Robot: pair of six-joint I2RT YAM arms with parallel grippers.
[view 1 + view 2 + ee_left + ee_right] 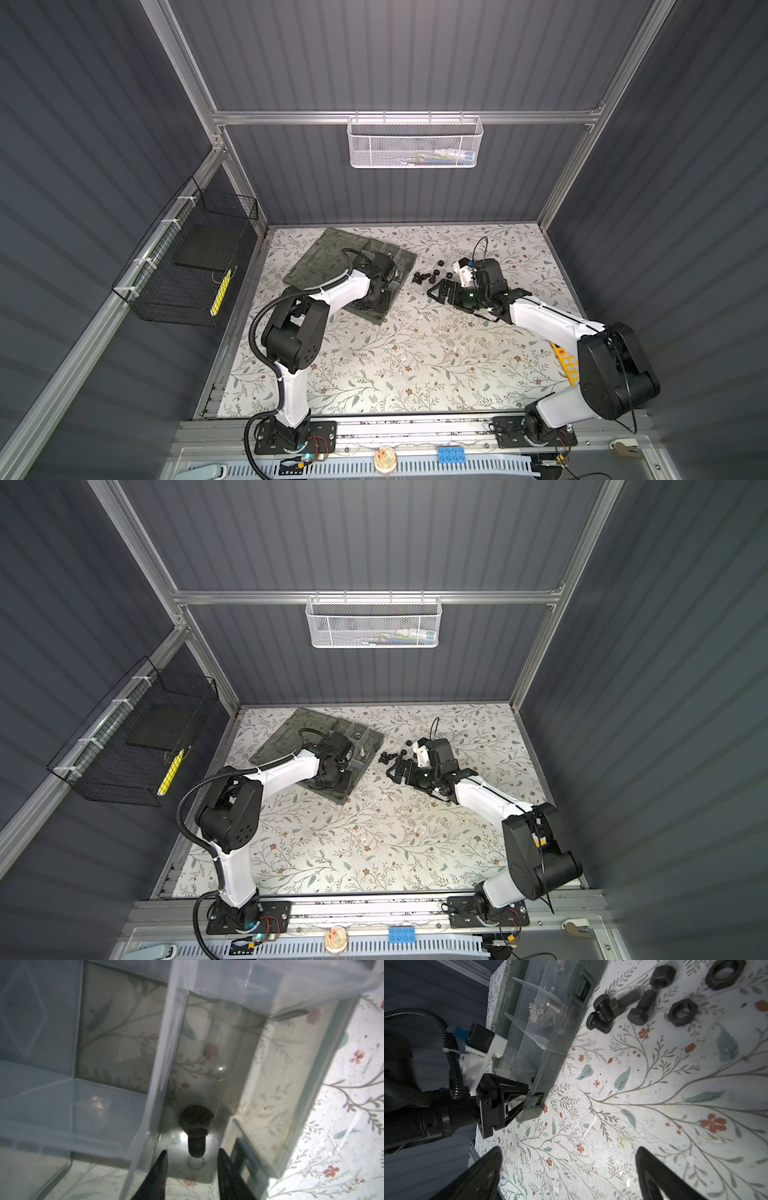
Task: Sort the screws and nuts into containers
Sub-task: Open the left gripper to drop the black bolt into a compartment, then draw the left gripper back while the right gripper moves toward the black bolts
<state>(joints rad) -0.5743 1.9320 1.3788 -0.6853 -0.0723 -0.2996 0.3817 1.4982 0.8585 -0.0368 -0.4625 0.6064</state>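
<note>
Screws [604, 1012] and nuts [682, 1013] are scattered on the floral worktop [415, 353] beside the box [320, 257], within grey ribbed walls [395, 54]. One black screw [196, 1126] is seen lying in a compartment [197, 1053], free of the part-open left jaws. Right jaws are spread wide.

You have open room on the near half of the surface [415, 365]. Far left, the box [320, 257] and its thin walls [160, 1053] block you; screws [604, 1009] lie just right.
</note>
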